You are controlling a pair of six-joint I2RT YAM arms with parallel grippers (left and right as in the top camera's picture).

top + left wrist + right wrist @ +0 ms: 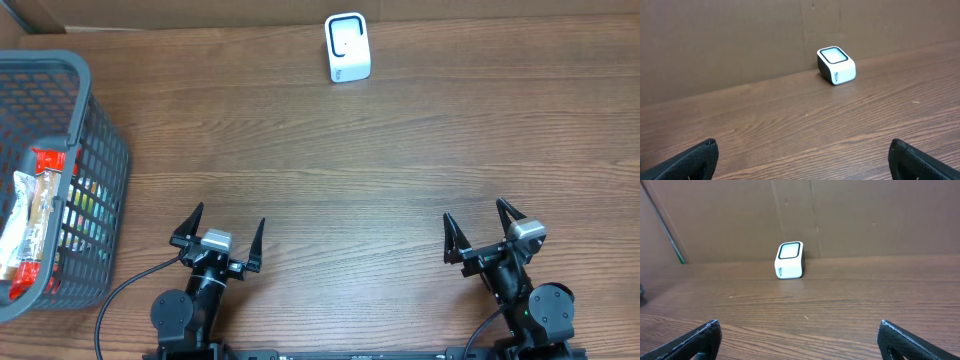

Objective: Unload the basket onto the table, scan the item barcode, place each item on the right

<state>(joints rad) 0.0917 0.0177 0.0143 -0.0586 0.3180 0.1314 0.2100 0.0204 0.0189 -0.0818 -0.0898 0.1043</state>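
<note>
Wood table (400, 150): scanner (347, 47) at far edge, snack-filled basket (103, 185) left; both jaws released, empty.

Wood-grain table (400, 170) in front of me, a white scanner (347, 48) standing near its far edge, a grey mesh basket (108, 170) sitting at my left side

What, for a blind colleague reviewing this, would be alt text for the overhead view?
A small white scanner stands at the far edge of a wooden table. A grey mesh basket of packaged items sits at left; the left gripper and right gripper rest open and empty at the near edge.
</note>
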